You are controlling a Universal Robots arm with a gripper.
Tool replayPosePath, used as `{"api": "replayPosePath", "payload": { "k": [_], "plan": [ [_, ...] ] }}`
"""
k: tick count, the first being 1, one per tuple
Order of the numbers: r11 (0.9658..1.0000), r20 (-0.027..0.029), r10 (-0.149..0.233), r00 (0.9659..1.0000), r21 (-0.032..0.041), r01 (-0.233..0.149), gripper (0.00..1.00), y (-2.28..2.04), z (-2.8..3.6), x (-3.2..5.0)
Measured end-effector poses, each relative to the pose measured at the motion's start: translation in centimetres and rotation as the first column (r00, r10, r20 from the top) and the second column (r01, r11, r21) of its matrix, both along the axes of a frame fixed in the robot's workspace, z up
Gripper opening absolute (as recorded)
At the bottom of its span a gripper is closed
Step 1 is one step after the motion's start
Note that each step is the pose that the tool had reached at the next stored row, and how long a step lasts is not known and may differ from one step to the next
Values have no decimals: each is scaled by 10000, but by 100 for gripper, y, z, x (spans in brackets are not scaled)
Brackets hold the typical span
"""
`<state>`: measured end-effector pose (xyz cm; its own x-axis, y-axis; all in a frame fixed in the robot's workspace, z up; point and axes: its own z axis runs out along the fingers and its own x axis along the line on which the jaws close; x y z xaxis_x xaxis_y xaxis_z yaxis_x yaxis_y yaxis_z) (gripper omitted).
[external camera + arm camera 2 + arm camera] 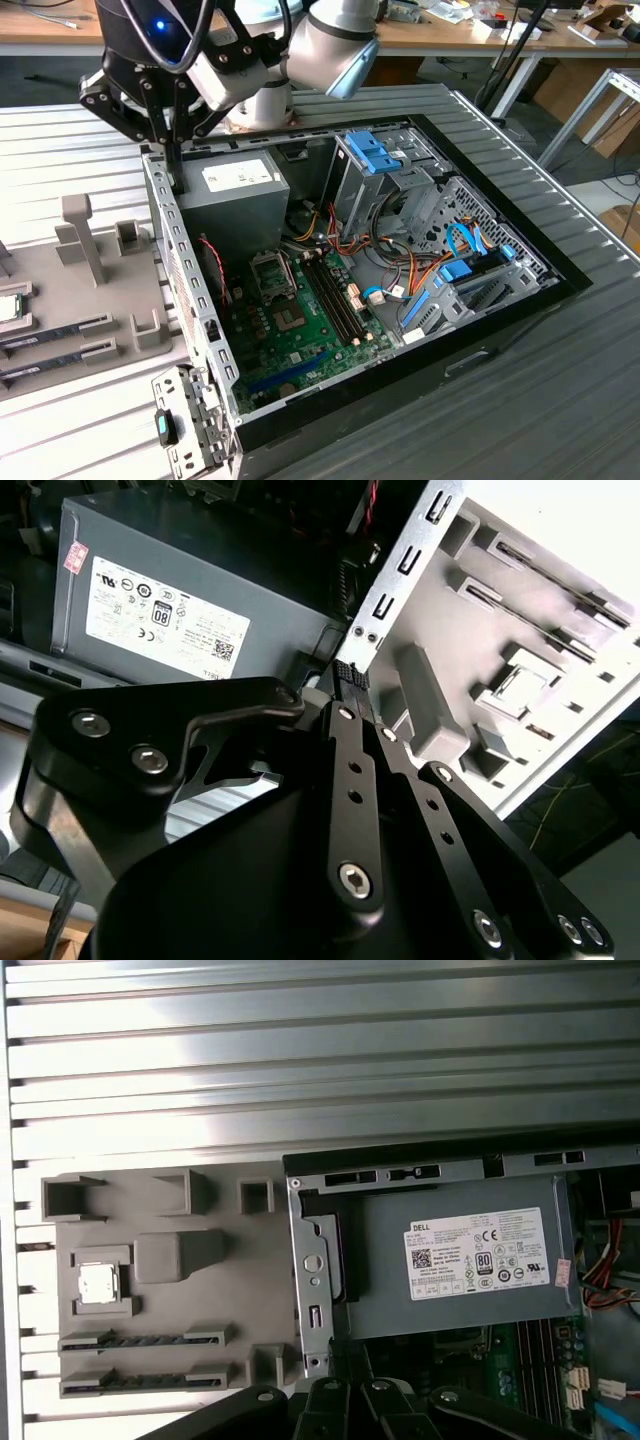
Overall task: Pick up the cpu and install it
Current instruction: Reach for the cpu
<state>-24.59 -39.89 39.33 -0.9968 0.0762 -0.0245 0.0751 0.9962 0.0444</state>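
Observation:
The cpu (97,1282), a small silver square with a green rim, lies in a recess of the grey fixture tray (180,1300) outside the computer case; it also shows at the exterior view's left edge as the cpu (8,305) and as the cpu (517,683). My gripper (176,180) hangs over the case's corner wall by the power supply (235,185), between tray and motherboard. Its fingers (345,740) lie together, shut and holding nothing; the gripper (347,1365) also shows here. The motherboard's square socket (272,272) sits inside the case.
Two long memory sticks (140,1340) lie in tray slots beside the cpu. The open case (400,300) holds blue drive brackets (372,155), bundled cables and upright metal walls. The ribbed metal table (70,150) surrounds everything; tall grey posts (82,235) stand on the tray.

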Motion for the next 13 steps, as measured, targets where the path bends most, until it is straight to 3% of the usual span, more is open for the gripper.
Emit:
{"api": "replayPosePath", "payload": {
  "k": [13],
  "plan": [
    [10000, 0, 0, 10000, 0, 0, 11, 0, 0, -128]
  ]
}}
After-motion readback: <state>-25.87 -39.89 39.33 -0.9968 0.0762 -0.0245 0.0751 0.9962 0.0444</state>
